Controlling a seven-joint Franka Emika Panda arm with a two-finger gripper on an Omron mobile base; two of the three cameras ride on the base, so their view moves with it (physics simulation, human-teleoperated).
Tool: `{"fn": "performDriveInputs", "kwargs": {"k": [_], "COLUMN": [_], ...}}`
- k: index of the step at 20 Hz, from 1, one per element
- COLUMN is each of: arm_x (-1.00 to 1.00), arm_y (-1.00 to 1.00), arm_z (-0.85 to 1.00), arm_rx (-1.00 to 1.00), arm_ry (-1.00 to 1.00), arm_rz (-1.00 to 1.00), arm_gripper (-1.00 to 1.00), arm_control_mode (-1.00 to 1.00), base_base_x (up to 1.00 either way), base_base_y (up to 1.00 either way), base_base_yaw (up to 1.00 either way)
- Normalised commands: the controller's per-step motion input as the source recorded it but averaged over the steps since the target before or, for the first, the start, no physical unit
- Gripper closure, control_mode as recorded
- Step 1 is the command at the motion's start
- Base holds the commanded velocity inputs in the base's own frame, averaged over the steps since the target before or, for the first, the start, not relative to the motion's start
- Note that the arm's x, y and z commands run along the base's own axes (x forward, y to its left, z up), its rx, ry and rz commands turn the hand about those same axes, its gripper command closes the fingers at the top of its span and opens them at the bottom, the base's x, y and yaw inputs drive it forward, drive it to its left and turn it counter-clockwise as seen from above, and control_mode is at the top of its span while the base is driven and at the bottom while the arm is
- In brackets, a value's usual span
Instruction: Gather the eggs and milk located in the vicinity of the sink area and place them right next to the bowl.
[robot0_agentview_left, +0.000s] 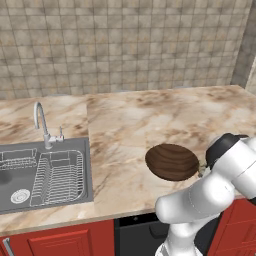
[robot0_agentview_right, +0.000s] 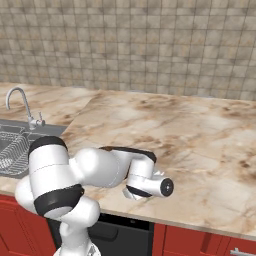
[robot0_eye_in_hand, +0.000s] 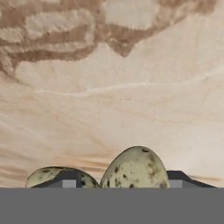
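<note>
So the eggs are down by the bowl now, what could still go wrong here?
The eggs sit on smooth marble counter, one between the fingertips and one at the left finger, so a sideways pull-out could nudge them rolling. In the left base view the arm's elbow hangs close to the bowl; a wide swing might knock it. No milk carton shows near the sink, so that half may take searching.

Base views share the counter (hand view seemingly close above it).
</note>
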Motion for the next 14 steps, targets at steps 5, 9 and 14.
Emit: {"fn": "performDriveInputs", "kwargs": {"k": [5,9,14], "arm_x": [-0.12,-0.32,-0.28], "arm_y": [0.0,0.03,0.03], "arm_z": [0.09,0.37,0.57], "arm_rx": [0.0,0.0,0.0], "arm_ry": [0.0,0.0,0.0], "arm_rz": [-0.04,0.0,0.0], "arm_gripper": [-1.0,-1.0,-1.0], "arm_control_mode": [-1.0,-1.0,-1.0], "base_base_x": [0.0,0.0,0.0], "base_base_y": [0.0,0.0,0.0], "base_base_yaw": [0.0,0.0,0.0]}}
